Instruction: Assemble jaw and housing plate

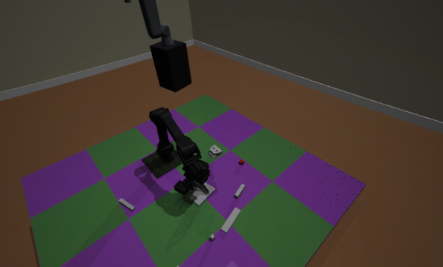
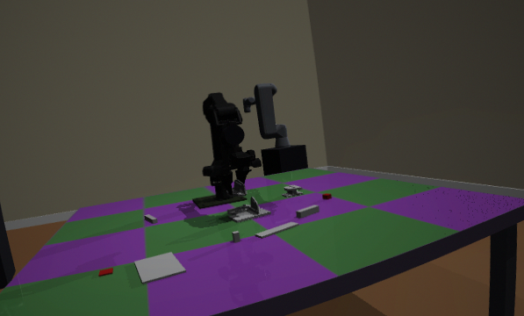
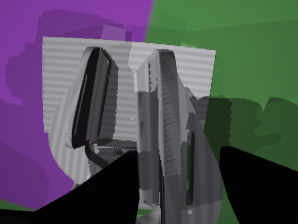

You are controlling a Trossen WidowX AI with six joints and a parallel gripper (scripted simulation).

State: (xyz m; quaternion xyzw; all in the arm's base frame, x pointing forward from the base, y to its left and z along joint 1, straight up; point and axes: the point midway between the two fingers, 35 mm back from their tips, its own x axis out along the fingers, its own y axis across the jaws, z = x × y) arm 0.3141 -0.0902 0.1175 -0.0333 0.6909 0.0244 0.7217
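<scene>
Red flat piece: at the left of the exterior view, we see it lying on the checkered table.
Short grey bar: we find it lying well apart from the other parts.
White square plate: we see it lying flat near the table's front edge.
Arm base plate: we have it under the black arm.
End effector: ours points down, its fingers closed on the toothed jaw.
Small block: it stands upright, near the long bar.
Toothed jaw: we hold it upright, raised above the table; in the exterior view it is apart from the ridged base; we see no meshing with the other jaw.
Ridged base: it lies flat; we cannot make out the free pin.
Mounted jaw: it stands up from the base; in the wrist view we see it left of the held jaw.
Long flat bar: we see it lying near the base.
White part with dark holes: we take this for the housing plate; it is off the base.
Grey block: it lies beyond the long bar.
Red block: it ends our row at the right.
</scene>
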